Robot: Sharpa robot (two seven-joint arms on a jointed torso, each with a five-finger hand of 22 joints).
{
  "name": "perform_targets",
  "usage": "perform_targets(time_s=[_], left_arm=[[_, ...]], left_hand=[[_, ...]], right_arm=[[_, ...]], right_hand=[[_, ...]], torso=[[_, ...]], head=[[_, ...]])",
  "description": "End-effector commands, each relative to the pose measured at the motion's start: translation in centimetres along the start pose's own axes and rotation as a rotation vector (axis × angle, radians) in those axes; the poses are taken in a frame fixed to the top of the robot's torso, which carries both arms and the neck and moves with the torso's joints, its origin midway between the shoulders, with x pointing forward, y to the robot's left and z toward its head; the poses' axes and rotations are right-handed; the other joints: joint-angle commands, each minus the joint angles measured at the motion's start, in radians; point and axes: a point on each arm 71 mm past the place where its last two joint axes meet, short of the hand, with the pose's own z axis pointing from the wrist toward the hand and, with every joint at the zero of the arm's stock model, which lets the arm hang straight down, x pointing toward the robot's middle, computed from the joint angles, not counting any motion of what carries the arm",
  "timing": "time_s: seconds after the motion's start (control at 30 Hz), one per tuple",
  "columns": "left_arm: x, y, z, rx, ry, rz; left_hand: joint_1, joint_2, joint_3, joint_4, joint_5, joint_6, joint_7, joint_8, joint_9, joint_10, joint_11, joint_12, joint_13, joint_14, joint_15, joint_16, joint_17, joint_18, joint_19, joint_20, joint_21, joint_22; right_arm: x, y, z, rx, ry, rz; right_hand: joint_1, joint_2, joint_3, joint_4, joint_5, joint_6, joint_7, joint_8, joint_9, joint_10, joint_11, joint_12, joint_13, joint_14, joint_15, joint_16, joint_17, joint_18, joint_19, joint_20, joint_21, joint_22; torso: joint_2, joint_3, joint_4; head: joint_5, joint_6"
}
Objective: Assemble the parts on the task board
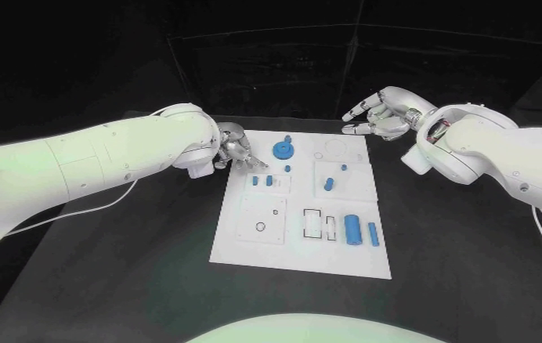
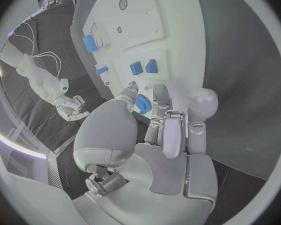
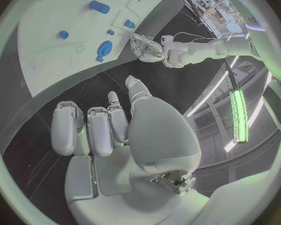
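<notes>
While several slots look unfilled, we judge the task about half done. We see the flat white task board [image 1: 254, 250] mid-table, some smooth blue parts lying loose. Our left hand [image 1: 234, 149] is at its far left edge beside the round blue gear [image 1: 283, 151], grasping nothing visible; our right hand [image 1: 384, 113], beyond the far right corner, is released

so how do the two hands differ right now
The left hand sits at the task board's left edge, fingers reaching toward the round blue part; the right hand hovers beyond the board's far right corner, fingers loosely apart. Neither holds anything.
</notes>
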Motion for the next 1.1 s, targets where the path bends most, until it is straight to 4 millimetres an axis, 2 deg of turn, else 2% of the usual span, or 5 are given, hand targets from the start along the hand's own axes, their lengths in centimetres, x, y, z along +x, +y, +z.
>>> perform_targets(time_s=[0.03,0.27,0.37,0.63,1.1], left_arm=[[-1.1,-2.1,-0.4,0.254,-0.145,-0.108],[-0.8,-5.6,-0.8,0.571,-0.280,-0.076],[-0.4,-6.1,-0.7,0.625,-0.308,0.007],[1.1,-7.0,0.2,0.662,-0.279,0.257],[3.0,-7.9,2.3,0.541,-0.196,0.509]], left_hand=[[0.039,0.018,-0.002,-0.006,0.004,-0.057,0.026,-0.009,-0.006,-0.063,0.021,-0.024,-0.019,-0.011,0.019,-0.093,-0.085,0.035,-0.077,0.016,-0.154,-0.177],[0.266,0.047,0.102,-0.121,-0.011,-0.137,0.083,-0.078,-0.075,-0.288,0.085,-0.226,-0.175,-0.227,0.073,-0.405,-0.489,0.051,-0.170,0.070,-0.342,-0.322],[0.302,0.026,0.134,-0.158,-0.016,-0.096,0.091,-0.111,-0.106,-0.241,0.086,-0.248,-0.218,-0.114,0.074,-0.257,-0.323,0.055,-0.113,0.069,-0.321,-0.316],[0.282,-0.020,0.168,-0.185,-0.038,-0.035,0.091,-0.196,-0.171,-0.277,0.103,-0.402,-0.355,-0.159,0.084,-0.326,-0.443,0.053,-0.107,0.078,-0.346,-0.332],[0.246,-0.021,0.145,-0.206,-0.120,0.084,0.061,-0.308,-0.201,-0.156,0.078,-0.510,-0.491,0.017,0.057,-0.121,-0.219,0.021,0.086,0.054,-0.144,-0.130]], right_arm=[[-0.1,0.0,0.0,0.000,0.001,-0.004],[-0.1,0.0,0.1,-0.002,-0.003,-0.004],[-0.1,0.1,0.1,-0.003,-0.002,-0.004],[0.0,0.2,0.2,-0.006,0.001,-0.006],[0.0,0.3,0.3,-0.012,-0.010,-0.010]], right_hand=[[0.008,0.003,-0.005,0.001,0.004,-0.005,0.002,0.004,-0.002,-0.008,-0.001,-0.004,0.011,0.040,-0.007,-0.005,-0.001,0.012,-0.006,-0.003,-0.003,-0.001],[0.008,0.004,-0.005,0.002,0.004,-0.006,0.002,0.004,-0.002,-0.008,-0.001,-0.004,0.012,0.040,-0.006,-0.005,-0.001,0.012,-0.006,-0.003,-0.004,-0.001],[0.008,0.005,-0.005,0.002,0.004,-0.005,0.002,0.004,-0.002,-0.008,-0.001,-0.004,0.012,0.040,-0.007,-0.005,-0.001,0.012,-0.006,-0.003,-0.004,-0.001],[0.009,0.006,-0.004,0.002,0.005,-0.005,0.002,0.004,-0.002,-0.006,-0.001,-0.002,0.014,0.041,-0.007,-0.003,0.004,0.011,-0.003,-0.003,-0.002,0.002],[0.010,0.008,-0.004,0.002,0.005,-0.005,0.002,0.005,-0.001,-0.007,-0.001,-0.002,0.013,0.041,-0.007,-0.003,0.004,0.012,-0.006,-0.003,-0.004,-0.001]], torso=[[0.001,0.0011,0.0004],[0.003,-0.0015,-0.0022],[0.003,-0.0016,-0.0041],[0.003,-0.0013,-0.0015],[0.004,-0.0012,-0.0053]], head=[[-0.003,0.007],[-0.014,0.015],[-0.016,0.018],[-0.019,0.024],[-0.019,0.019]])
